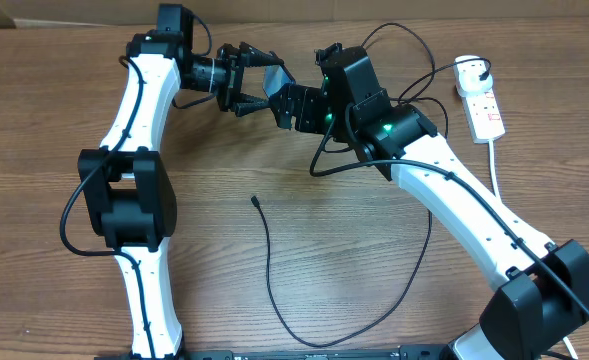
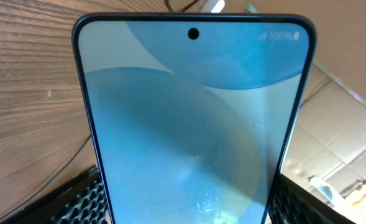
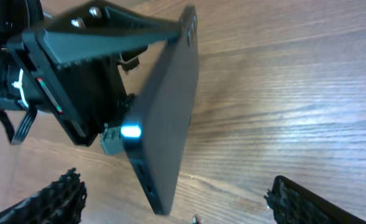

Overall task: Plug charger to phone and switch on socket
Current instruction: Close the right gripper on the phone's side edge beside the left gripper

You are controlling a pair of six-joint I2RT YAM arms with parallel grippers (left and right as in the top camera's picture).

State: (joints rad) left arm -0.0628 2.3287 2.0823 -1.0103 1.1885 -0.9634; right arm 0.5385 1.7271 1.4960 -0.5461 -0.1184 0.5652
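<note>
My left gripper (image 1: 244, 84) is shut on the phone (image 1: 272, 78) and holds it up above the back of the table. In the left wrist view the blue-teal screen of the phone (image 2: 195, 124) fills the frame between the two pads of the left gripper (image 2: 186, 202). My right gripper (image 1: 287, 106) is open just beside it. In the right wrist view the phone (image 3: 164, 106) shows edge-on, its lower end between my right gripper's fingers (image 3: 176, 199) without touching them. The charger cable (image 1: 270, 270) lies on the table, its black tip (image 1: 255, 200) free. The socket (image 1: 484, 105) lies at the far right.
The socket's thick white cord (image 1: 499, 175) runs down the right side of the table. Black cable loops lie behind the right arm (image 1: 414, 60). A cardboard box (image 2: 338, 124) shows past the phone in the left wrist view.
</note>
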